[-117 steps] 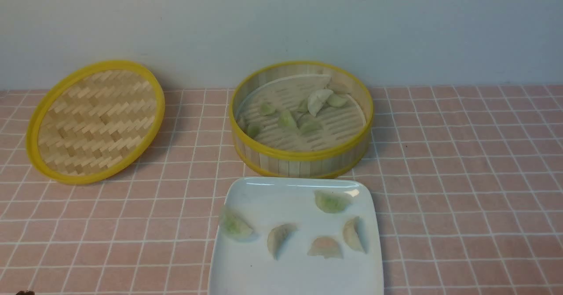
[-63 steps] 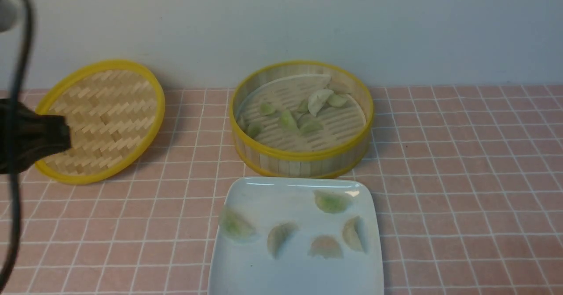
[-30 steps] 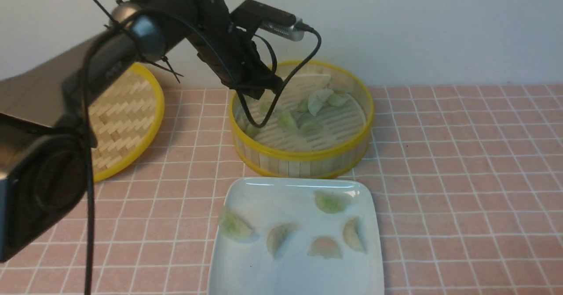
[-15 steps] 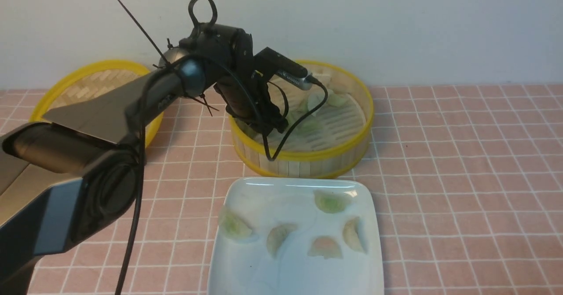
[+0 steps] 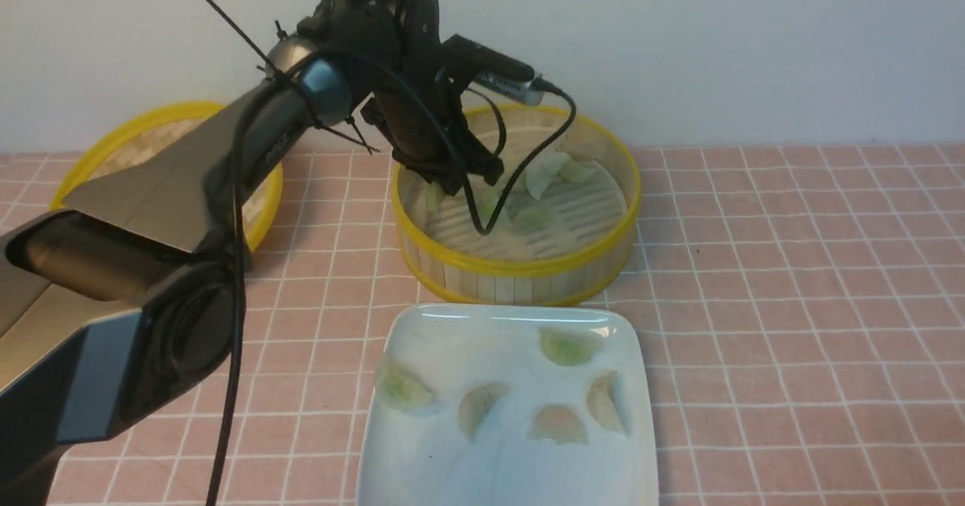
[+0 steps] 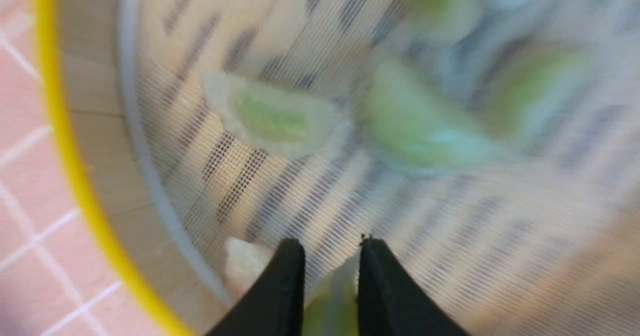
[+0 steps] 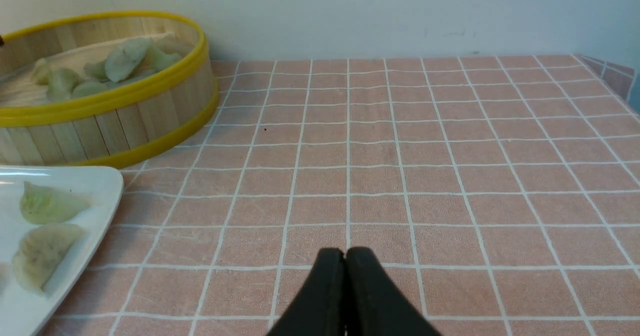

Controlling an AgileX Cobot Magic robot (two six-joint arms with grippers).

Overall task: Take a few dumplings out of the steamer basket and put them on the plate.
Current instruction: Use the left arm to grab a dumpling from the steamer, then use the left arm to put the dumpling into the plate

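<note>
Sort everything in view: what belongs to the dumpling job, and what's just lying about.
Job: steamer basket, dumplings, plate, left gripper gripping one dumpling.
Lying about: woven lid, right gripper shut and idle, checked tablecloth.

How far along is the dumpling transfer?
Done: five dumplings lie on the plate. In hand: the left gripper, inside the steamer basket, has its fingers closed around a pale green dumpling. Left: lift it over to the plate; several more sit in the basket. The right gripper is shut and empty.
</note>
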